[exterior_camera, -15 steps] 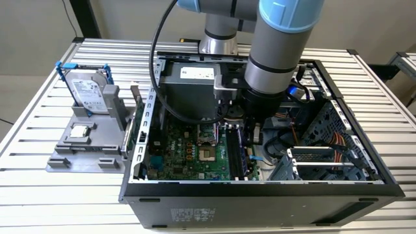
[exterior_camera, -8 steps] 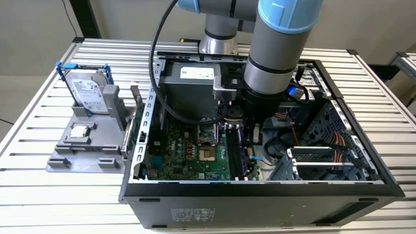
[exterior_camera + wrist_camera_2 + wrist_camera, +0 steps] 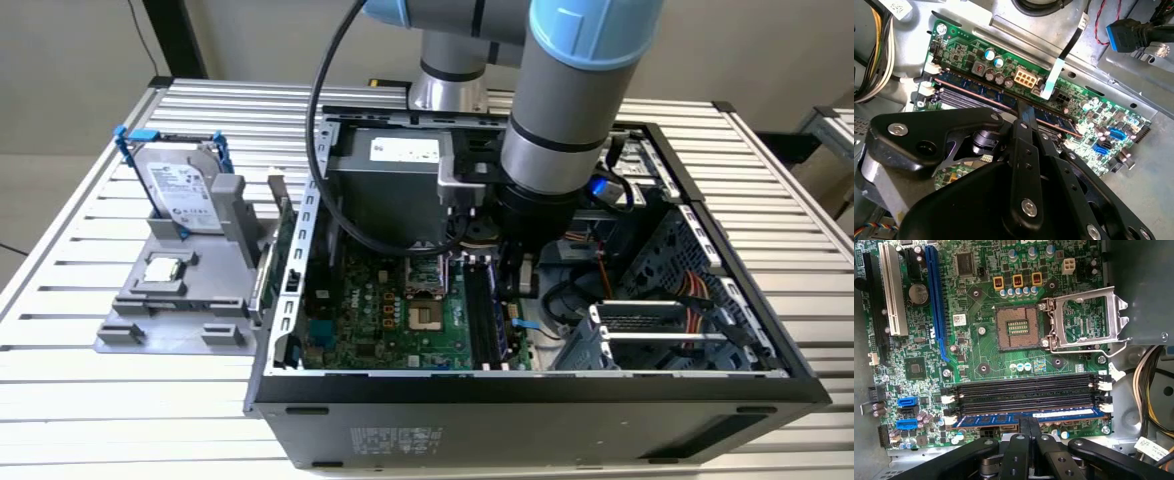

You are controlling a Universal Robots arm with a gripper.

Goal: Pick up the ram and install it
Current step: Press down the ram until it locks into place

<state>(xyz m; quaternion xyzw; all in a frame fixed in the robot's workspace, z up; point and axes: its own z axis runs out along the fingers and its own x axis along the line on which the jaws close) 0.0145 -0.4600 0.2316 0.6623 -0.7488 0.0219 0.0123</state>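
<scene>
So, in the exterior view, the robot arm [image 3: 567,130] reaches down into the open computer case [image 3: 534,385] on the metal table [image 3: 80,300]. Outside the case, at about nine o'clock from it, a grey holder [image 3: 174,300] keeps a hard drive [image 3: 176,190] and a small silver chip [image 3: 163,268].

In the second wrist view, the gripper [image 3: 1023,114] has its black fingers [image 3: 1026,117] pinched on the top edge of the ram [image 3: 984,92]. The ram lies along a slot on the green motherboard [image 3: 1089,105].

In the first wrist view, the ram [image 3: 1024,418] sits in the slot closest to the gripper [image 3: 1030,426]. Three black slots [image 3: 1026,390] lie beside it, at twelve o'clock from it. The open chip socket [image 3: 1017,327] is farther up.
</scene>
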